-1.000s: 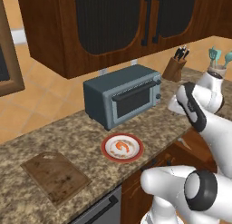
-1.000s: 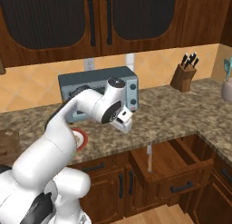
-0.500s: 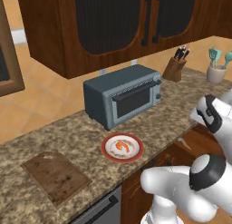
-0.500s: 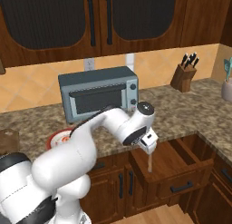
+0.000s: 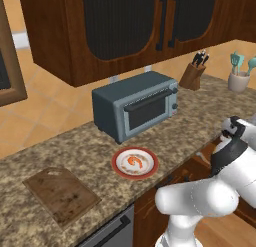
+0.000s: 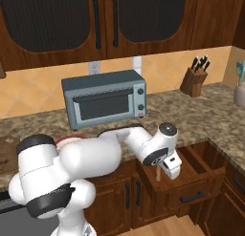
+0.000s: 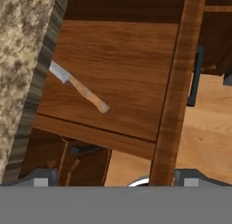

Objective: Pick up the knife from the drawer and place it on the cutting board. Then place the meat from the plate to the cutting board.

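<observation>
The knife [image 7: 79, 89], grey blade and brown wooden handle, lies slanted on the light wood floor of the open drawer [image 7: 136, 60], close to the counter's edge. My gripper [image 7: 115, 178] hovers above the drawer, open, with nothing between its wide-set tips. From the right base, the gripper [image 6: 172, 173] points down over the drawer [image 6: 203, 178]. On the counter sits the red-rimmed plate [image 5: 135, 162] with the orange-pink meat [image 5: 133, 161] on it. The dark cutting board [image 5: 60, 193] lies further left, bare.
A grey toaster oven [image 5: 137, 106] stands behind the plate. Further right along the counter are a knife block [image 5: 194, 73] and a utensil holder [image 5: 239, 77]. Dark wall cabinets [image 6: 105, 20] hang overhead. The drawer's front bar handle [image 7: 195, 75] faces the floor side.
The arm has swung from in front of the toaster oven, right and down off the counter, to above the open drawer. The gripper has stayed open.
</observation>
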